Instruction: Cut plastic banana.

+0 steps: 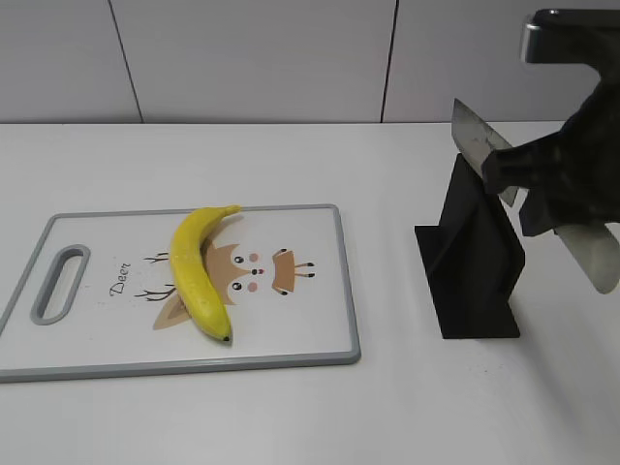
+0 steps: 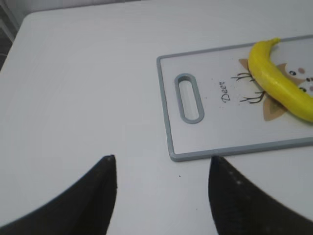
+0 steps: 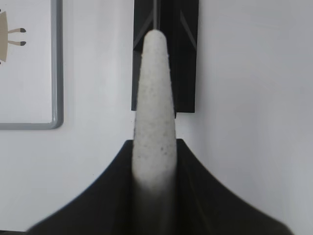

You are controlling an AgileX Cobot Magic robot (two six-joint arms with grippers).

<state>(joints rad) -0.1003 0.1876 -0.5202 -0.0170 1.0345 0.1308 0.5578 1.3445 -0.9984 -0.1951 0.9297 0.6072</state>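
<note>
The plastic banana is glossy yellow and lies on the white cutting board, stem to the far side, dark tip toward the front. It also shows in the left wrist view. My right gripper is shut on a knife and holds it in the air above the black knife holder, right of the board. The right wrist view shows the jaws clamped on the knife's pale speckled handle. My left gripper is open and empty over bare table, near the board's handle end.
The board has a grey rim, a slot handle at its left end and a deer drawing under the banana. The black knife holder stands on the white table right of the board. A tiled wall runs behind the table.
</note>
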